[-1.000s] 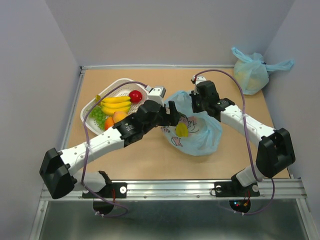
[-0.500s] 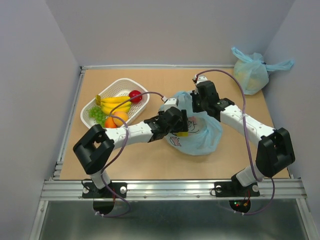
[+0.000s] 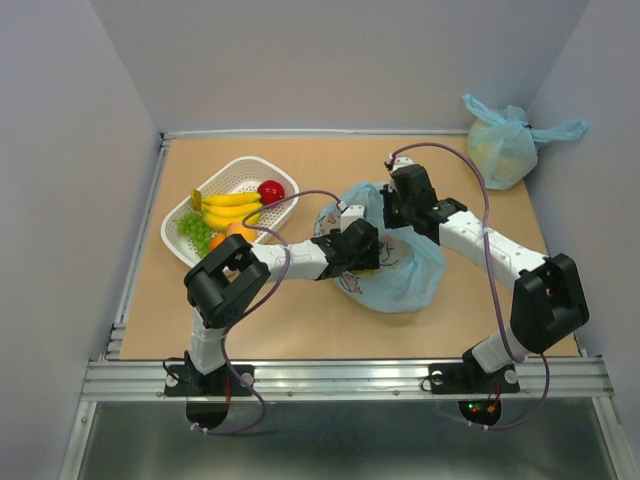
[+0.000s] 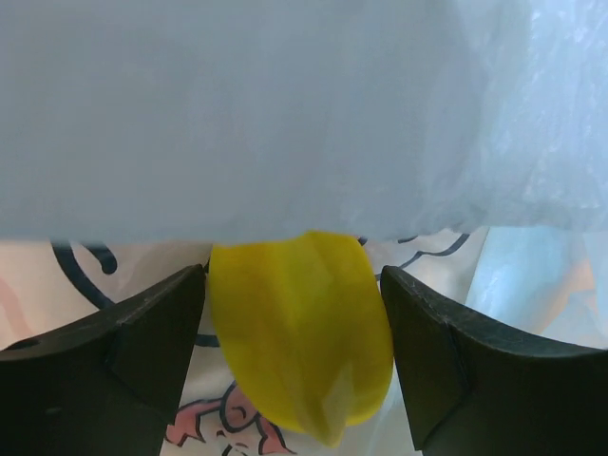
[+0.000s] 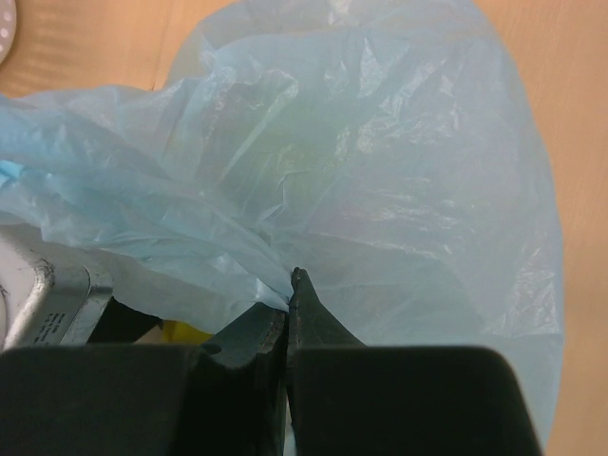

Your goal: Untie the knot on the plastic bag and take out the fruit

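The plastic bag (image 3: 408, 275) with the cartoon print lies open at mid-table; no knot shows on it. My right gripper (image 3: 392, 212) is shut on a fold of the bag's rim (image 5: 256, 275) and holds the bag's mouth up. My left gripper (image 3: 362, 246) is inside the bag's mouth. In the left wrist view its open jaws (image 4: 293, 277) flank a yellow fruit (image 4: 299, 332), very close on both sides, under the bag film (image 4: 285, 114). A sliver of that fruit shows from above (image 3: 367, 267).
A white basket (image 3: 240, 170) at the left holds a banana bunch (image 3: 232, 208), a red apple (image 3: 270, 191), green grapes (image 3: 196, 232) and an orange (image 3: 238, 232). A plain tied light blue bag (image 3: 500, 145) sits at the far right corner.
My left arm has folded in, its elbow swinging right, and its gripper has pushed into the bag's mouth around the yellow fruit. The right gripper has kept its hold on the rim.
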